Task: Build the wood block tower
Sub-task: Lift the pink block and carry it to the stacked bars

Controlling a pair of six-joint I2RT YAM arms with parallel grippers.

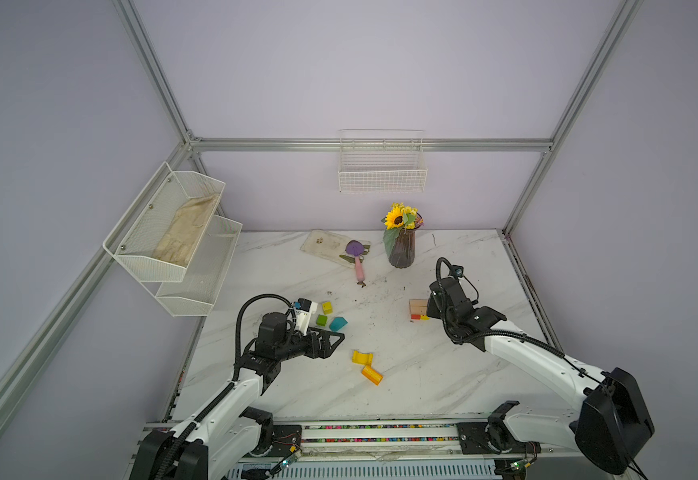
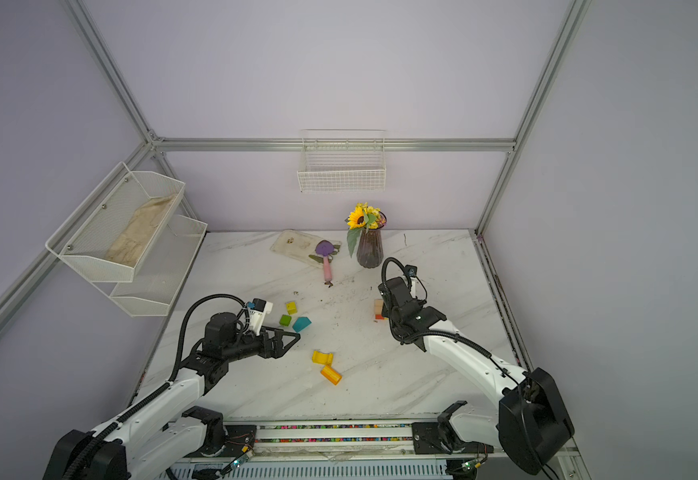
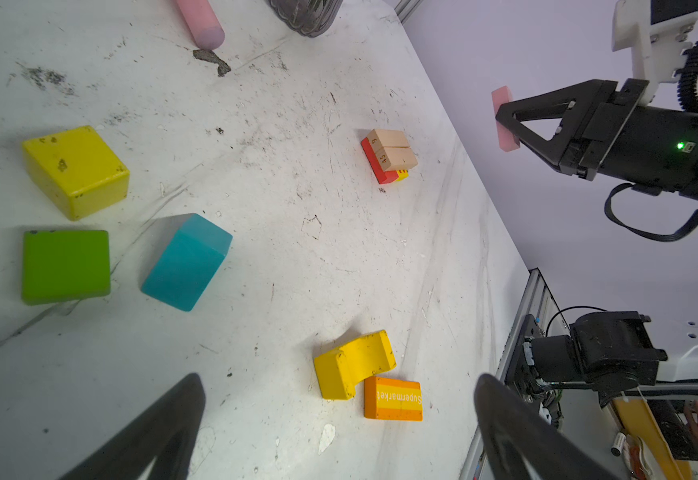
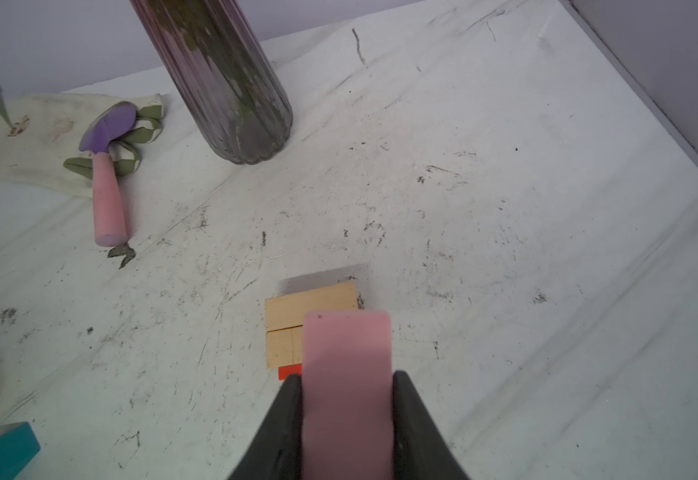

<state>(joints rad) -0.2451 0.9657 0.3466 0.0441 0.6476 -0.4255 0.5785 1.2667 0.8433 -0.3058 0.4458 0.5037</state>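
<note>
Tower (image 1: 418,308): two tan bars (image 4: 297,309) over a red and yellow base, standing at 3 o'clock of the table (image 1: 422,374) centre.
Pink block (image 4: 347,345): pinched in right gripper (image 4: 346,376), above the bars.
Left gripper (image 1: 332,343): jaws wide, empty.
Yellow cube (image 1: 327,307), green cube (image 1: 321,320), teal block (image 1: 338,323): 9 o'clock.
Yellow arch (image 1: 362,357), orange block (image 1: 372,374): 6 o'clock.

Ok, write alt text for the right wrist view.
The right gripper clamps a pink block between its black fingers. Beyond it, two tan bars sit side by side on a red block on the scuffed white table. Farther off are a dark ribbed vase and a purple scoop with a pink handle, partly on a cloth.
</note>
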